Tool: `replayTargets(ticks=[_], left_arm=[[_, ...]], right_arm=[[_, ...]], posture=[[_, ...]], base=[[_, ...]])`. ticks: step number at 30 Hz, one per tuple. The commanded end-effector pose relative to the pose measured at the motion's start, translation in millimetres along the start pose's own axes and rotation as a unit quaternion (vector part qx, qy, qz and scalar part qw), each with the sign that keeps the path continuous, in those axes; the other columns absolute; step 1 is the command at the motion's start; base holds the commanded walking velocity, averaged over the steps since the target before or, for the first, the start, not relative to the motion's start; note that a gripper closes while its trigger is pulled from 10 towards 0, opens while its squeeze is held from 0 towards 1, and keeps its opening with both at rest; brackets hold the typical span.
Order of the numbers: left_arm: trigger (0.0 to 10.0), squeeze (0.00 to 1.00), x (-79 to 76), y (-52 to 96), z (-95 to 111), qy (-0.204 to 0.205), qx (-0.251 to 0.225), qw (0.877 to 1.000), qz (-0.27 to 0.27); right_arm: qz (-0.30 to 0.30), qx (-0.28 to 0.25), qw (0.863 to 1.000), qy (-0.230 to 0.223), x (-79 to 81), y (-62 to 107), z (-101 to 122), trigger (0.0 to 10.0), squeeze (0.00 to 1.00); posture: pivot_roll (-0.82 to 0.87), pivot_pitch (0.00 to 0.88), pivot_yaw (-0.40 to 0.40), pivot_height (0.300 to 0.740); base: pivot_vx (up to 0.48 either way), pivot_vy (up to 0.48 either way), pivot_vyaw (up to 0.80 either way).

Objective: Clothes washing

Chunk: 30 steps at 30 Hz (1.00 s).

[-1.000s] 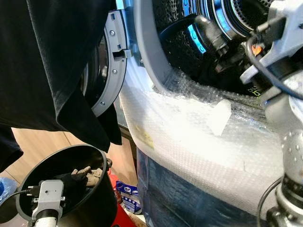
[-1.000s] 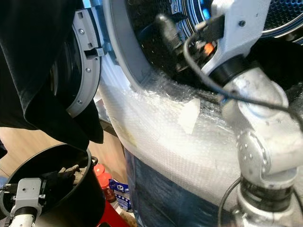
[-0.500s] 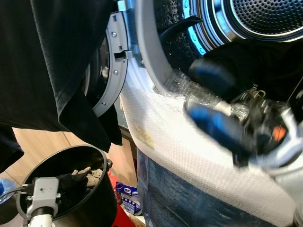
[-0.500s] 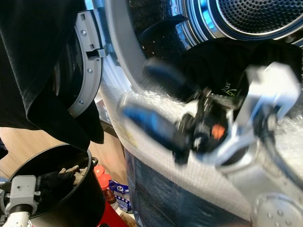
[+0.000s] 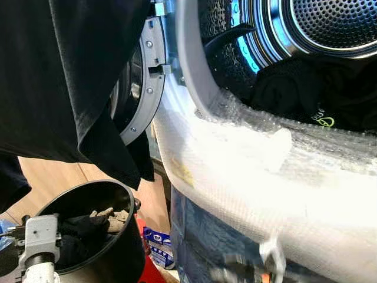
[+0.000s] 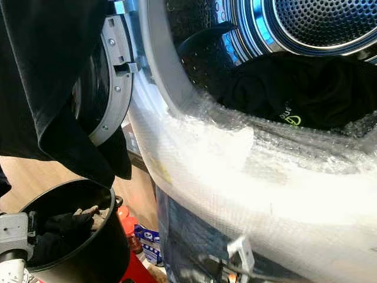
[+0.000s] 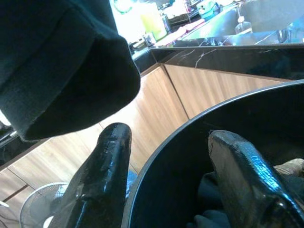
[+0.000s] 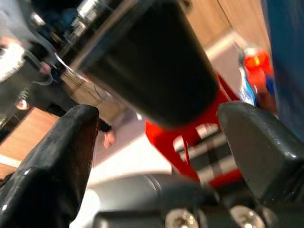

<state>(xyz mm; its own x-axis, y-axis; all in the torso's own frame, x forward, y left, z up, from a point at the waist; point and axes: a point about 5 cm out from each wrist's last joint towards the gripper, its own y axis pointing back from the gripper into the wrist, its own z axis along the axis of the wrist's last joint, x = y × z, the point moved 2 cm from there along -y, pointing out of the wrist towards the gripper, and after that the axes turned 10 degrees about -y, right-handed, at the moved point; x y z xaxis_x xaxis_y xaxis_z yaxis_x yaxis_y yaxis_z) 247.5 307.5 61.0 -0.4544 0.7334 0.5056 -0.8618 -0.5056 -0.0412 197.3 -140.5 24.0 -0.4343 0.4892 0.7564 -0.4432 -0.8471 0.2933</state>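
Right gripper [image 8: 156,142] spread wide, nothing between fingers, low down w/ the black bucket [image 8: 147,61] and a red stool [image 8: 190,142] ahead of it. Left gripper [image 7: 166,175] also wide & empty, one finger on each side of the bucket rim [image 7: 199,123], dark clothes [image 5: 88,227] just below/inside. Above it a black garment [image 5: 65,76] hangs over the open washer door [image 5: 144,88]. Beyond, the drum [image 6: 318,29] already holds a dark garment w/ green logo [image 6: 288,118]. Judged partly loaded: bucket items + draped piece still to go in, door not shut.
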Motion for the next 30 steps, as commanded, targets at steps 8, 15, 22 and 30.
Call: replayTargets(ticks=[8,15,22,30], left_arm=[[10.0,0.0,15.6,-4.1,-0.9,0.026,0.011,0.999,0.026],[10.0,0.0,18.7,-5.6,-12.4,0.095,0.062,0.992,0.05],[10.0,0.0,32.5,-15.8,-11.5,0.126,0.075,0.988,0.049],[10.0,0.0,44.8,-24.9,-15.9,0.168,0.105,0.979,0.041]], right_arm=[[-0.148,0.11,0.982,-0.035,-59.5,1.8,-84.7,10.0,0.0],[-0.302,0.136,0.942,-0.046,-87.1,6.9,-112.8,10.0,0.0],[-0.409,0.131,0.901,-0.067,-96.5,3.3,-123.0,10.0,0.0],[-0.473,0.159,0.864,-0.064,-101.1,8.3,-130.1,10.0,0.0]], posture=[[0.05,0.0,0.102,0.74],[0.07,0.0,0.098,0.74],[0.09,0.0,0.093,0.74],[0.09,0.0,0.099,0.74]], base=[[0.0,0.0,0.0],[0.0,0.0,0.0],[0.0,0.0,0.0],[0.0,0.0,0.0]])
